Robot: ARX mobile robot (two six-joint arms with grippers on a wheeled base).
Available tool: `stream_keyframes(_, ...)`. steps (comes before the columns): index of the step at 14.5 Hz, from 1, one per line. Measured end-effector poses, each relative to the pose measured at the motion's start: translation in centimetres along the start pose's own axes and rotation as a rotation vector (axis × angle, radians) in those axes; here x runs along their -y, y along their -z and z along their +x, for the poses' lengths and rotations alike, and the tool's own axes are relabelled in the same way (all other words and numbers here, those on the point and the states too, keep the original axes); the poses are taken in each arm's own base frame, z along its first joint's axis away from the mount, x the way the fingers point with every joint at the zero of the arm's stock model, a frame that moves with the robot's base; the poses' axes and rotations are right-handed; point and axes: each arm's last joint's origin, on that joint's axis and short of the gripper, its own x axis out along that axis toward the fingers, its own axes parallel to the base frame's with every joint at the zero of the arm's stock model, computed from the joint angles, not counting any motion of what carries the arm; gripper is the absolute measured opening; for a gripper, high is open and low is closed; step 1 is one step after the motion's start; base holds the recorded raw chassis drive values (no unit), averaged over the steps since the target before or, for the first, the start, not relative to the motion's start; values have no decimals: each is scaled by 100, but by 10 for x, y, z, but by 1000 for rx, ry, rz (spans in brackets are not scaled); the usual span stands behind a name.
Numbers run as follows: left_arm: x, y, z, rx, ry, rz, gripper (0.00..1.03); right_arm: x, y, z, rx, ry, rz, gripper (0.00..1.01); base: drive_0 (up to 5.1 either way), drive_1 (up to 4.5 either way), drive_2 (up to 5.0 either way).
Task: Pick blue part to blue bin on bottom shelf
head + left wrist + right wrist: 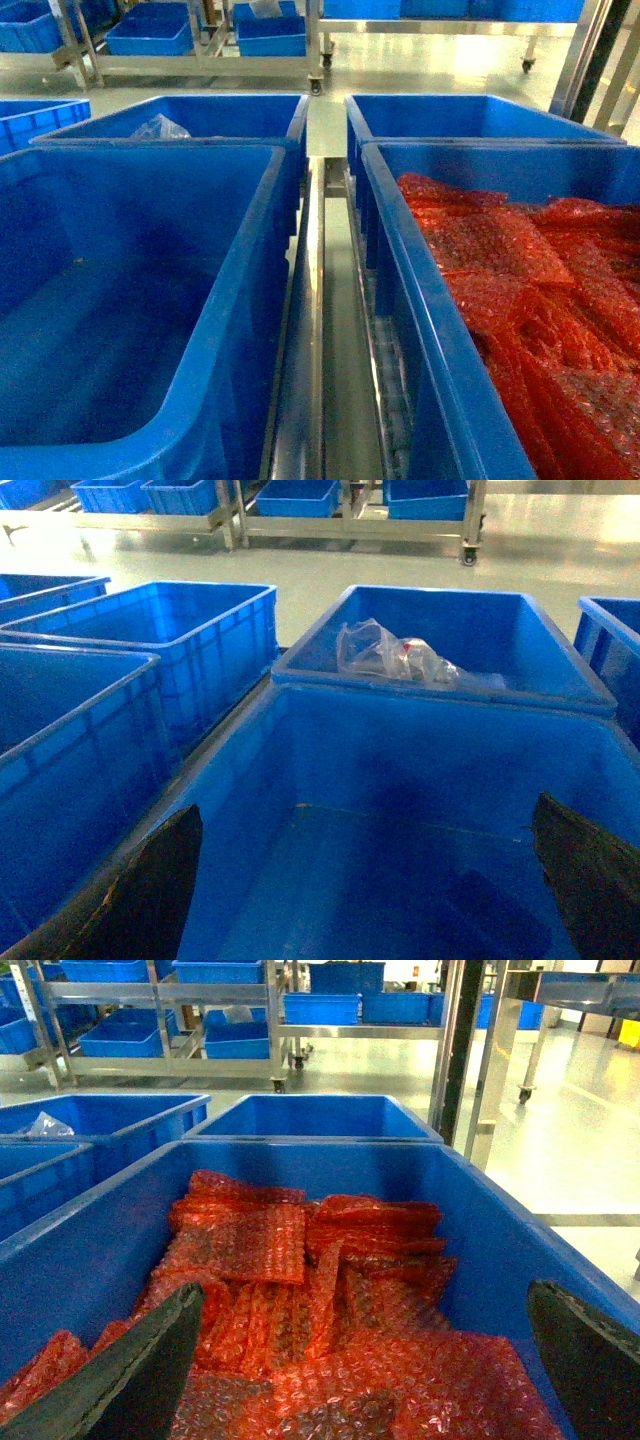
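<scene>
A dark blue part shows in the left wrist view. Four large blue bins stand in two rows on a low steel rack level, the bottom shelf (318, 300), whose rail and small rollers show between them. The near left bin (120, 300) is empty but for the blue part. My left gripper (367, 810) hangs open over that bin's floor (400, 880), holding nothing. The near right bin (420, 330) is full of red bubble-wrap sheets (330, 1310). My right gripper (365, 1295) is open just above them, its dark fingers (140, 1370) wide apart. Neither gripper appears in the head view.
The far left bin (430, 620) holds a crumpled clear plastic bag (395, 652). The far right bin (315, 1118) looks empty. More blue bins (60, 740) stand to the left. Wheeled steel racks (200, 65) with blue bins stand across the floor, and steel uprights (490, 1070) at right.
</scene>
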Motion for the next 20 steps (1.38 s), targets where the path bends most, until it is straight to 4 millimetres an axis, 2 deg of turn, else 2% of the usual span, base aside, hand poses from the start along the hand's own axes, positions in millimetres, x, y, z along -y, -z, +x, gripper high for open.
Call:
stream_keyframes(1, -4, 0, 0, 71, 89, -23, 91, 0, 0, 0, 0, 0, 0, 98, 0, 0, 0)
stream_keyframes(3, -23, 17, -15, 124, 250, -14, 65, 0, 0, 0, 0, 0, 0, 98, 0, 0, 0)
stream_keyframes(5, -36, 32, -26, 111, 274, -6, 38, 0, 0, 0, 0, 0, 0, 98, 0, 0, 0)
stream_keyframes(8, -51, 44, -40, 116, 271, -10, 1, 0, 0, 0, 0, 0, 0, 98, 0, 0, 0)
stream_keyframes(12, -71, 57, -53, 117, 255, -9, 2, 0, 0, 0, 0, 0, 0, 98, 0, 0, 0)
stream_keyframes(17, -73, 71, -66, 116, 276, -6, 2, 0, 0, 0, 0, 0, 0, 98, 0, 0, 0)
stream_keyframes(20, -76, 68, -75, 136, 277, -9, 2, 0, 0, 0, 0, 0, 0, 98, 0, 0, 0)
